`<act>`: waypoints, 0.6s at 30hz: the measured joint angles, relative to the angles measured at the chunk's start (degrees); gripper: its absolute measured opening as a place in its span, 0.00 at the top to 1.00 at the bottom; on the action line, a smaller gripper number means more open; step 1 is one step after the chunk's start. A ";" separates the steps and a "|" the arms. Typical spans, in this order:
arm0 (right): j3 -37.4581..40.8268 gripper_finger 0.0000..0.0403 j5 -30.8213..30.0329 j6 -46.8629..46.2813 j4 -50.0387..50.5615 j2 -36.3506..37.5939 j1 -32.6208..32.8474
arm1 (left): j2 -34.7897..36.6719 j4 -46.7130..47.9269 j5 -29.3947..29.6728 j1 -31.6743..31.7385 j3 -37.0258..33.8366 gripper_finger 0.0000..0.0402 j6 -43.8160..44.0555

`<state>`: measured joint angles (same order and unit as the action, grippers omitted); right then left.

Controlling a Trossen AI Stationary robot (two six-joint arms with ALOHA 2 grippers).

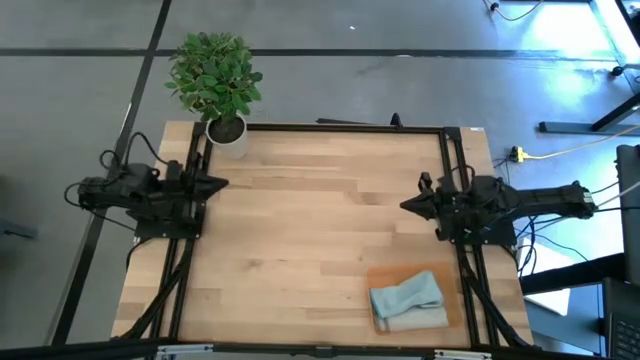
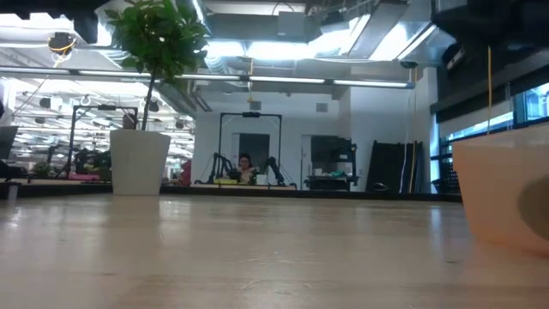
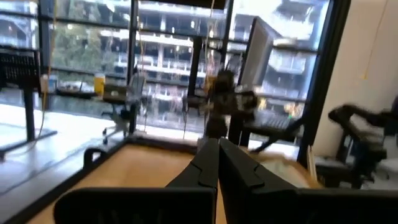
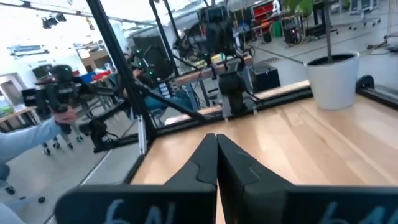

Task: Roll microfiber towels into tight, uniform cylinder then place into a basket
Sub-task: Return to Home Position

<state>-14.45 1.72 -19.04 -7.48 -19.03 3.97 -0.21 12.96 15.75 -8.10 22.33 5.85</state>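
The orange-brown basket lies flat on the table's near right corner; its pale wall shows at the right of the low view. Two rolled microfiber towels rest in it side by side: a pale blue-grey one and a light grey-beige one nearer the table's front edge. My left gripper hovers shut over the table's left edge and points toward the middle, with nothing in it. My right gripper hovers shut by the right edge, also holding nothing, just beyond the basket's far side.
A white plant pot with a green plant stands at the table's far left corner. A black frame rail runs along the far edge. Bare wood lies between the arms. A person's sleeve shows beyond the table.
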 joint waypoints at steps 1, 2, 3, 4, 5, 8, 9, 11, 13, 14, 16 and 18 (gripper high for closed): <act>1.06 1.00 0.27 0.03 -0.95 0.02 -0.45 | 0.02 -1.29 -0.02 0.00 -0.43 1.00 -0.04; 2.03 1.00 0.73 0.21 -1.50 0.00 -0.97 | 0.06 -2.21 -0.04 0.00 -0.86 1.00 -0.22; 3.00 1.00 1.39 0.40 -2.46 -0.08 -1.49 | 0.06 -2.59 -0.04 0.00 -1.52 1.00 -0.23; 4.03 1.00 1.91 0.30 -3.65 -0.14 -1.98 | 0.04 -2.65 -0.04 0.00 -2.46 1.00 -0.22; 5.07 1.00 2.44 0.04 -4.70 -0.06 -2.49 | 0.02 -3.10 -0.05 0.00 -3.43 1.00 -0.24; 7.65 1.00 4.33 0.00 -7.67 0.07 -3.91 | 0.04 -5.55 -0.20 0.00 -5.20 1.00 -0.02; 8.50 1.00 4.93 0.01 -9.15 0.07 -4.31 | 0.04 -5.96 -0.20 0.00 -5.85 1.00 -0.02; 10.17 1.00 6.32 0.01 -11.53 0.07 -5.17 | 0.03 -6.94 -0.21 0.00 -7.41 1.00 -0.03; 11.62 1.00 6.52 0.00 -13.32 0.07 -5.93 | 0.03 -9.05 -0.41 0.00 -8.70 1.00 -0.02; 12.41 1.00 6.53 0.06 -14.30 0.07 -6.27 | 0.04 -9.75 -0.77 0.00 -9.30 1.00 -0.04; 13.96 1.00 6.86 0.10 -15.48 0.07 -6.91 | 0.04 -9.70 -1.16 0.00 -10.93 1.00 -0.04; 14.09 1.00 7.15 0.23 -14.03 0.04 -7.51 | 0.04 -10.10 -1.22 0.00 -12.74 1.00 -0.02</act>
<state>-0.36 8.86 -18.81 -21.51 -18.98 -3.54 -0.16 2.86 14.52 -8.10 9.59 5.82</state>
